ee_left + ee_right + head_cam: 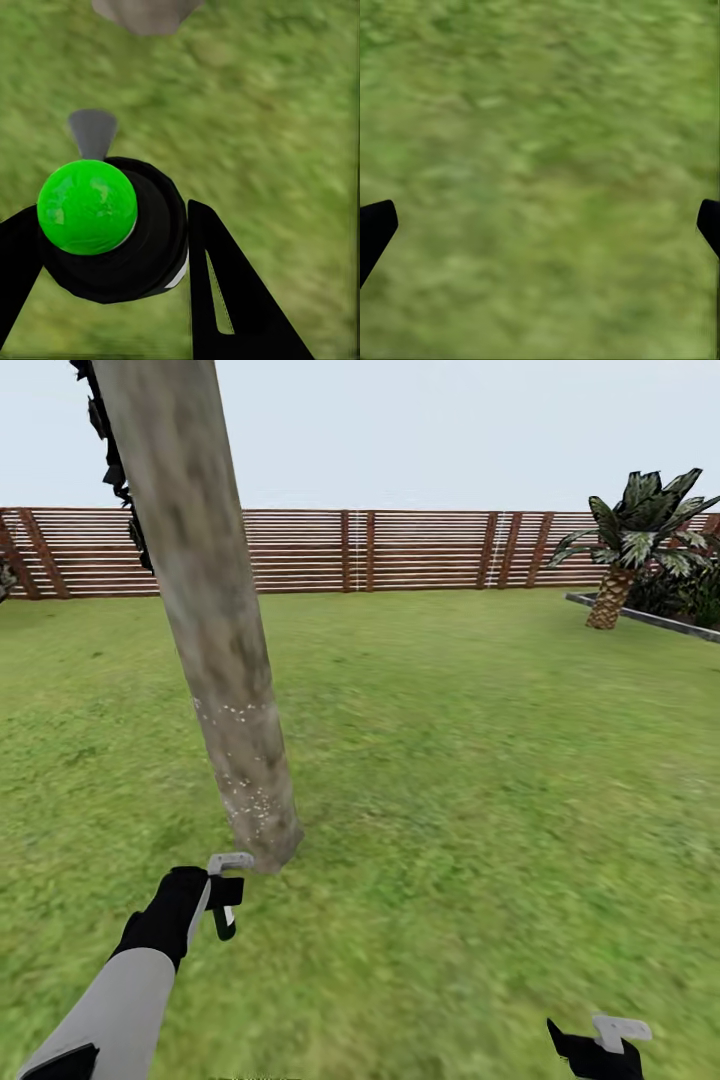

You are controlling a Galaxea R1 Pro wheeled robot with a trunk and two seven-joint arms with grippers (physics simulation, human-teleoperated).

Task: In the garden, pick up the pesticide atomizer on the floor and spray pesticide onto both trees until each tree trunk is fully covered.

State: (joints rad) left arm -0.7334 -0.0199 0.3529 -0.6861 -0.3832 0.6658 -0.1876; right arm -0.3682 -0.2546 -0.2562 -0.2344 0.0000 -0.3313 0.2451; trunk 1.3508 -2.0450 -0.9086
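A thick leaning tree trunk (215, 640), mottled grey-beige, rises from the grass, with white specks on its lower part (250, 785). Just in front of its base, my left gripper (225, 900) is shut on the pesticide atomizer (230, 862). In the left wrist view the atomizer (112, 232) is a round black body with a bright green ball top and a grey nozzle pointing at the trunk's foot (146, 11), clamped in my left gripper (112, 217). My right gripper (598, 1048) hangs low at the right, open over bare grass (545, 217).
A brown slatted fence (400, 550) closes the lawn at the back. A short palm (625, 560) stands at the far right in front of a grey kerb (650, 618). Open grass lies to the right of the trunk.
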